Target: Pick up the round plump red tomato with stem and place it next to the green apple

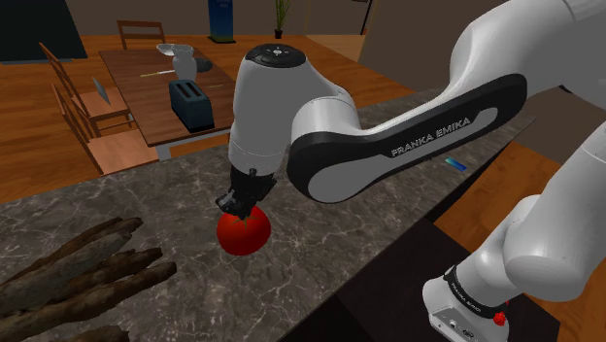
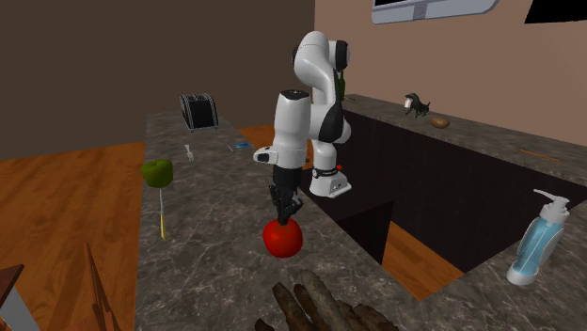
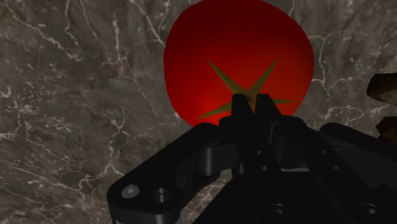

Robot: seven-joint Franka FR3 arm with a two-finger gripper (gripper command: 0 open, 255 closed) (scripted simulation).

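I read FRANKA EMIKA in white on the arm's [image 1: 427,136] dark forearm. The arm folds over and points the gripper [image 1: 239,208] straight down; its fingers are pinched almost together on the tomato [image 1: 243,233] at the stem, over the marbled counter [image 1: 146,194]. In the second exterior view the green apple [image 2: 157,172] sits well apart, at ten o'clock from the tomato.

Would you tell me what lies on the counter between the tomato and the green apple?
Mostly bare marbled counter in the second exterior view; a knife with a yellow handle lies near the apple.
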